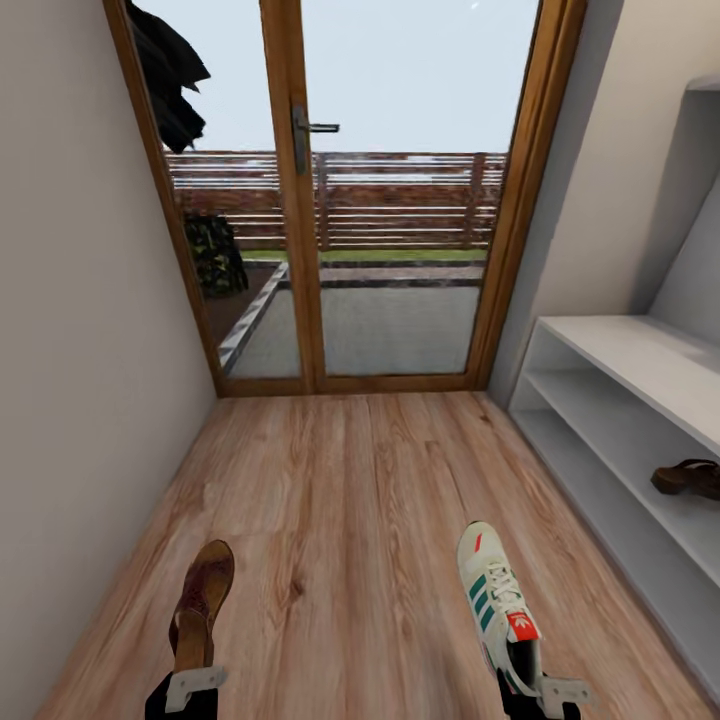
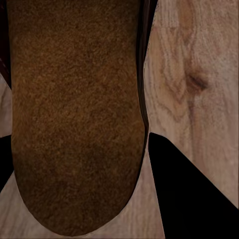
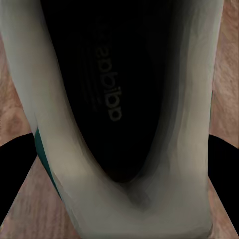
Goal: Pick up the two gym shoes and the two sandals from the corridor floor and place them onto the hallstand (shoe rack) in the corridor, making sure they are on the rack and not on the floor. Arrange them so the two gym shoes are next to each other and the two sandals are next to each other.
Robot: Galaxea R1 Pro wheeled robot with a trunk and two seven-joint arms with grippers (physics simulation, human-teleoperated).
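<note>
a sandal [image 1: 203,595] was seen at the left gripper [image 1: 190,690] and a gym shoe [image 1: 496,600] at the right gripper [image 1: 545,697] — both over the floor [image 1: 350,500]. finger grip could not be told for either. a second sandal [image 1: 690,477] was already on the rack [image 1: 640,400], at right. step judged: carrying the pair — a turn toward the rack was called for next.

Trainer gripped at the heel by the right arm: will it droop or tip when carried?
The trainer probably stays stiff: its moulded shape holds. Held at the heel by the right gripper, the long toe may pitch down. Likely light.
</note>
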